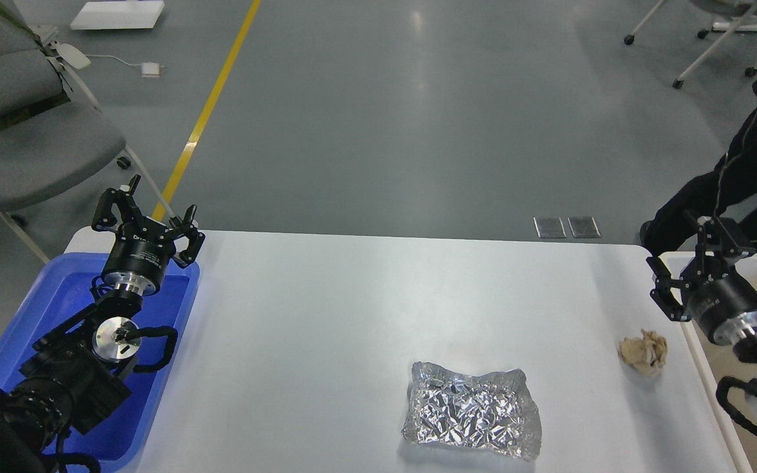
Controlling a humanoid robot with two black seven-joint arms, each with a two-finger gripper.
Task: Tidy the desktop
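The desktop [352,315] is a glossy white tabletop with rounded corners. A crumpled sheet of silver foil [472,412] lies on it near the front, right of centre. A small crumpled beige paper ball [643,352] lies near the right edge. My left gripper [148,217] is open and empty, raised above the far end of the blue tray [23,348] at the left. My right gripper [684,263] is open and empty, held over the far-left corner of the beige-white bin [700,348], a little above and right of the paper ball.
A grey chair [17,131] stands beyond the table's left corner. A person in black [746,171] stands beyond the right corner. A yellow line [211,105] runs across the grey floor behind the table.
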